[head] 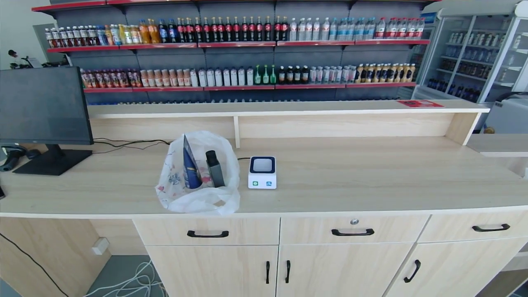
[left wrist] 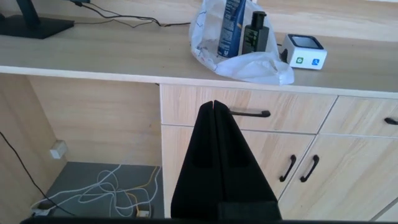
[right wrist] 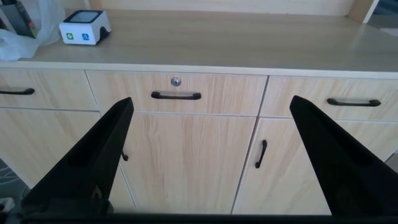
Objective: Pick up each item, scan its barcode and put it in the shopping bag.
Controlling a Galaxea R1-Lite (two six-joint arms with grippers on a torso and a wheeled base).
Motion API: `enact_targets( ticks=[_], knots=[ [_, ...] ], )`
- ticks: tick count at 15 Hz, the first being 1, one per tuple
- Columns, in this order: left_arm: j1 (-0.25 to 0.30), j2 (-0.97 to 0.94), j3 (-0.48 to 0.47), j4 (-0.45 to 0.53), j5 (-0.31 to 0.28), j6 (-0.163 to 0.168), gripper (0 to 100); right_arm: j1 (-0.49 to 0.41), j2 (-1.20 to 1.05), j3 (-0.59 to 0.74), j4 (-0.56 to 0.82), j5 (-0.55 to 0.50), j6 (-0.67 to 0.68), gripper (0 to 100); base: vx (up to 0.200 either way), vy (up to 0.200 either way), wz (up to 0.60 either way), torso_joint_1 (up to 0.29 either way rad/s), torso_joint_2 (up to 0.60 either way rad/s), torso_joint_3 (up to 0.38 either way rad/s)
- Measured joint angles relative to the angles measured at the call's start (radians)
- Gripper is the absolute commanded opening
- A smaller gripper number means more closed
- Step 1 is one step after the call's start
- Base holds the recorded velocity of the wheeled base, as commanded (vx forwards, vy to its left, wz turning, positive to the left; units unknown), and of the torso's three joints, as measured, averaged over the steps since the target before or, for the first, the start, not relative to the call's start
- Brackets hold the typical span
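Shopping bag [head: 198, 194] sits on the counter [head: 350, 173], mouth open upward and plastic slumped around its base. Two goods stand in it: a blue tube [head: 190, 169], leaning slightly, and a dark bottle [head: 215, 169], upright just beside it. The bag's walls prop both, which likely explains why neither has tipped. Scanner [head: 262, 172] stands just beside the bag on the robot's right, window facing up. That placement presumably keeps the path from scan to bag short. Monitor [head: 43, 105] is well apart at the left end of the counter, with cables running behind the bag. Left gripper [left wrist: 213, 106] is below counter level in front of the cabinet drawers, its fingers pressed flat together with nothing between them. Right gripper [right wrist: 211, 102] is likewise low, facing the drawer with the lock [right wrist: 176, 81], its fingers spread wide and holding nothing. Neither arm is near the bag or the scanner. Judgement: both goods I can identify are already bagged, so the task reads as finished or nearly so, and the low arm posture looks like a parked pose rather than a reach. Risk, if any: the leaning tube could slide should the bag be disturbed.
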Motion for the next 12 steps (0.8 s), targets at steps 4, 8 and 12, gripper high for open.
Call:
enact_targets(
  ticks=[4, 8, 12],
  knots=[
    [0.001, 0.000, 0.000, 0.000, 0.000, 0.000, 0, 0.001, 0.000, 0.000, 0.000, 0.000, 0.000, 100, -0.200, 0.000, 0.00, -0.005, 0.00, 0.002],
    [0.000, 0.000, 0.000, 0.000, 0.000, -0.001, 0, 0.000, 0.000, 0.000, 0.000, 0.000, 0.000, 100, -0.200, 0.000, 0.00, 0.002, 0.00, 0.002],
    [0.000, 0.000, 0.000, 0.000, 0.000, -0.001, 0, 0.000, 0.000, 0.000, 0.000, 0.000, 0.000, 100, -0.200, 0.000, 0.00, 0.002, 0.00, 0.001]
  ],
)
